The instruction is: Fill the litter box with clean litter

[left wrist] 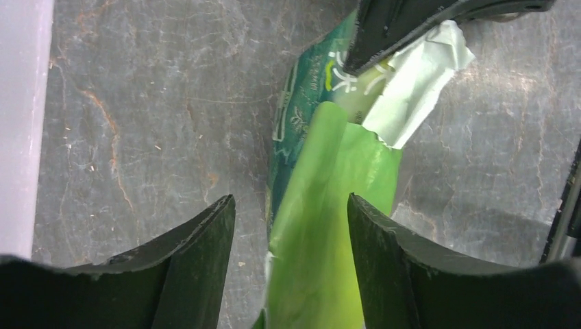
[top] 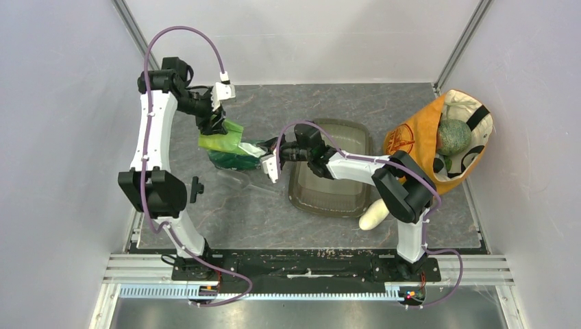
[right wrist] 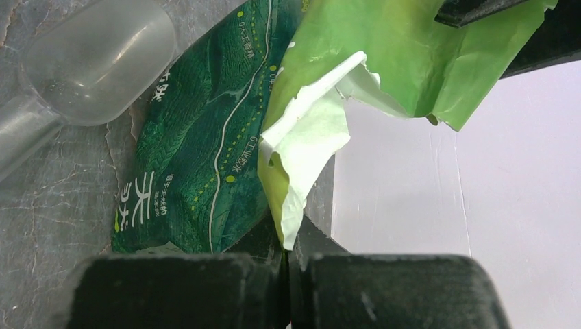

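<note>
The litter box (top: pixel 330 205) is a smoky translucent tray at the table's middle, right of the grippers; no clean litter shows anywhere. A green printed bag (top: pixel 229 159) lies left of the tray, its torn top flap raised. My left gripper (top: pixel 214 127) is open, and in the left wrist view (left wrist: pixel 291 205) the light green flap (left wrist: pixel 322 226) hangs between its spread fingers. My right gripper (top: pixel 264 152) is shut on the bag's torn white-lined edge (right wrist: pixel 301 144), as the right wrist view (right wrist: pixel 288 247) shows. The right arm reaches across the tray.
A clear plastic scoop (right wrist: pixel 96 58) lies on the table beside the bag, seen faintly from above (top: pixel 240 179). An orange-and-cream fabric bag (top: pixel 411 140) holding a round green vegetable (top: pixel 453 137) stands at the right. A white oval vegetable (top: pixel 375 216) lies by the tray's near corner.
</note>
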`<act>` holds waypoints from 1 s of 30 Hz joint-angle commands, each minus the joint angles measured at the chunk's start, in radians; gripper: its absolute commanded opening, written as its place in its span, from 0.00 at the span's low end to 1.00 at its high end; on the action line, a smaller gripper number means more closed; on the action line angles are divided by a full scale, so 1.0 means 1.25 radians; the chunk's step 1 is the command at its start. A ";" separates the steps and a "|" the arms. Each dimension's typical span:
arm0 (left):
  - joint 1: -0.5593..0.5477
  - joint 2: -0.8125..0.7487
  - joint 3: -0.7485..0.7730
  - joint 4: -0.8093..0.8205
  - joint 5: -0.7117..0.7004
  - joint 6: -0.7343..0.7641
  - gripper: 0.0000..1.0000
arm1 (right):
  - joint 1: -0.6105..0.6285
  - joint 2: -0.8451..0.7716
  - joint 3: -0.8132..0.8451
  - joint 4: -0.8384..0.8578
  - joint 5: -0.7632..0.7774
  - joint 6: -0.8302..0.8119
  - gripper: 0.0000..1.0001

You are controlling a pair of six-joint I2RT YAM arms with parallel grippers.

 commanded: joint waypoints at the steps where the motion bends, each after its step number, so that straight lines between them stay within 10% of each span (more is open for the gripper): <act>1: -0.007 -0.023 0.024 -0.143 -0.007 0.071 0.61 | 0.005 -0.049 0.007 0.083 0.008 -0.014 0.00; 6: -0.021 -0.054 -0.048 -0.143 -0.060 0.096 0.53 | -0.002 -0.036 0.020 0.106 0.040 0.034 0.00; 10: -0.046 -0.058 -0.047 -0.135 -0.081 0.095 0.20 | -0.006 -0.041 0.019 0.123 0.060 0.084 0.01; 13: -0.047 -0.108 -0.065 -0.022 -0.063 0.027 0.02 | -0.011 -0.054 0.032 0.080 0.081 0.144 0.43; 15: -0.044 -0.168 -0.115 0.090 -0.043 -0.023 0.02 | -0.017 -0.067 0.043 0.026 0.095 0.193 0.70; 21: -0.044 -0.395 -0.375 0.421 -0.007 -0.110 0.02 | -0.053 -0.122 0.104 -0.205 0.120 0.438 0.94; 30: -0.044 -0.591 -0.669 0.687 0.016 -0.025 0.02 | -0.170 -0.149 0.328 -0.555 -0.163 0.951 0.97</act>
